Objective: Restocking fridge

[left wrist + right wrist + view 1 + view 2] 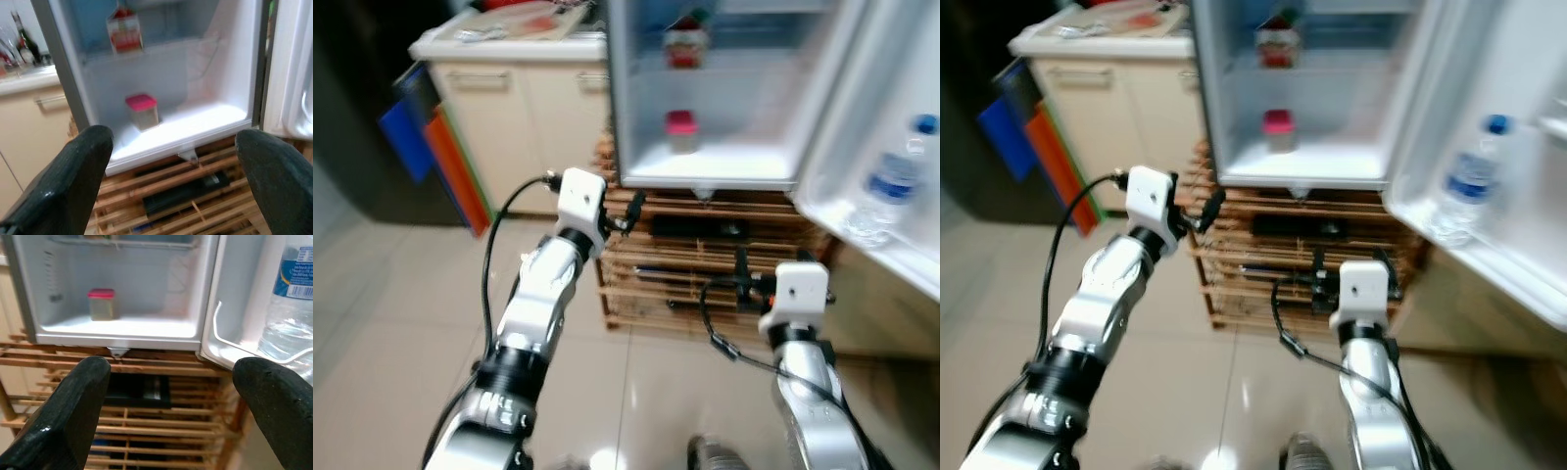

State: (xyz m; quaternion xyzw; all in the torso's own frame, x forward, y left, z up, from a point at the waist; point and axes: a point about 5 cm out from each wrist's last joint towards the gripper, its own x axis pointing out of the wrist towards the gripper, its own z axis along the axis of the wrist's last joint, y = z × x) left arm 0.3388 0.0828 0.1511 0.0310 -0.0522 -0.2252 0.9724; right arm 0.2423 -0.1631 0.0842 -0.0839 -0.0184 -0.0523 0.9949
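A tiled kitchen floor (391, 323) is seen before the open fridge (705, 166) at 12 o'clock; a pink-lidded jar (681, 129) sits inside, a water bottle (891, 186) in the door at 2. Left tool (166, 161) and right tool (168, 401) are held wide, empty

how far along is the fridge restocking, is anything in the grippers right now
Done: the white fridge stands open, a pink-lidded jar on its bottom shelf, a red-and-white carton on the shelf above, a clear water bottle in the door rack. In hand: nothing; the left gripper and right gripper are open and empty. Left: fetching more items.
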